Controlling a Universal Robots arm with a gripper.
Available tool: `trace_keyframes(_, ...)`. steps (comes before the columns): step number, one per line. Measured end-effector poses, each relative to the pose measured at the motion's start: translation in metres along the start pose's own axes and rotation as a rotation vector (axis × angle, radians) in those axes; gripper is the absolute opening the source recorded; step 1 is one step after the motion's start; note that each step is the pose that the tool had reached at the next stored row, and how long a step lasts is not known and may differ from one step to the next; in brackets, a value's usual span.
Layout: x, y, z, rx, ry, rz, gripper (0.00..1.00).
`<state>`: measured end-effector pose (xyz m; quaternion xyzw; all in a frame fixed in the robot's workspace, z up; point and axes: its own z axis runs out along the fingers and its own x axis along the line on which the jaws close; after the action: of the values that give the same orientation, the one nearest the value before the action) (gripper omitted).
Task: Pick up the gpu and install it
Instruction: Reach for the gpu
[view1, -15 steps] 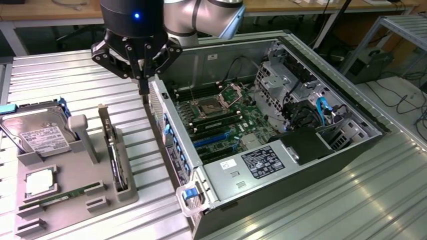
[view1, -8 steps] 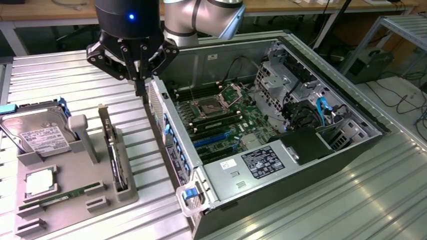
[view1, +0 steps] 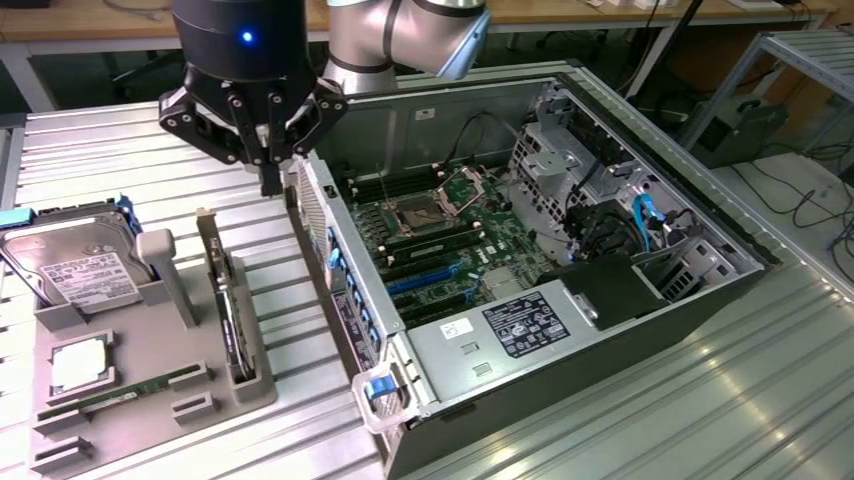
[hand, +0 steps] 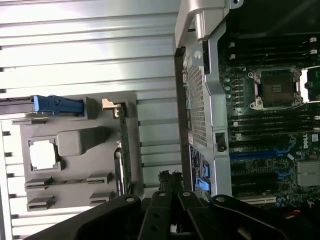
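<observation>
Nearest, a grey holder tray (view1: 147, 350) on the ribbed metal table (view1: 667, 420). It carries a memory stick (view1: 120, 393), a square processor chip (view1: 80, 365) and, farther back, a hard drive (view1: 74, 270) whose white label is too small to read.

The gpu (view1: 227, 300) stands on its thin edge in the slot along the tray's side toward the exterior view's right. Its long axis runs near to far, with the metal bracket at the far end.

Just beside the tray lies an open computer case (view1: 694, 250) with its motherboard (view1: 441, 240) exposed. The black-and-white sticker on the power supply (view1: 527, 325) is illegible.

The gripper (view1: 271, 185) hovers over the table between the tray's far end and the case wall, fingers pressed together on nothing, apart from the gpu.

The wrist view looks straight down. There the gpu (hand: 125, 150) is a thin green line, the gripper (hand: 170, 179) hangs beside the case's perforated wall, and the processor socket (hand: 277, 87) lies open.

Farthest, a wooden workbench (view1: 587, 12).
</observation>
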<state>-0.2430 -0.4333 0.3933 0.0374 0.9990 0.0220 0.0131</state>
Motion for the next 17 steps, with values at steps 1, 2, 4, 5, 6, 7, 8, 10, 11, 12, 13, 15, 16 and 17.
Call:
trace_keyframes(1, 0.001, -0.0002, -0.0001, 0.0001, 0.0000, 0.000, 0.11)
trace_keyframes(2, 0.002, -0.0004, -0.0001, 0.0000, 0.0000, 0.000, 0.11)
trace_keyframes(4, 0.003, -0.0007, -0.0002, 0.0001, 0.0000, 0.000, 0.11)
trace_keyframes(5, 0.004, -0.0009, -0.0002, 0.0000, 0.0000, 0.000, 0.11)
trace_keyframes(6, 0.004, -0.0011, -0.0002, 0.0000, 0.0000, 0.000, 0.11)
trace_keyframes(7, 0.005, -0.0012, -0.0002, 0.0000, 0.0000, 0.000, 0.11)
trace_keyframes(8, 0.006, -0.0014, -0.0002, -0.0001, 0.0000, 0.000, 0.11)
trace_keyframes(10, 0.008, -0.0020, -0.0003, -0.0001, 0.0001, 0.000, 0.11)
trace_keyframes(11, 0.009, -0.0022, -0.0003, -0.0002, 0.0000, 0.000, 0.11)
trace_keyframes(12, 0.010, -0.0025, -0.0004, -0.0002, 0.0001, 0.000, 0.11)
trace_keyframes(13, 0.011, -0.0027, -0.0004, -0.0002, 0.0001, 0.000, 0.11)
trace_keyframes(15, 0.012, -0.0032, -0.0005, -0.0003, 0.0001, 0.000, 0.11)
trace_keyframes(16, 0.013, -0.0034, -0.0005, -0.0004, 0.0001, 0.000, 0.11)
trace_keyframes(17, 0.014, -0.0037, -0.0005, -0.0005, 0.0001, 0.000, 0.11)
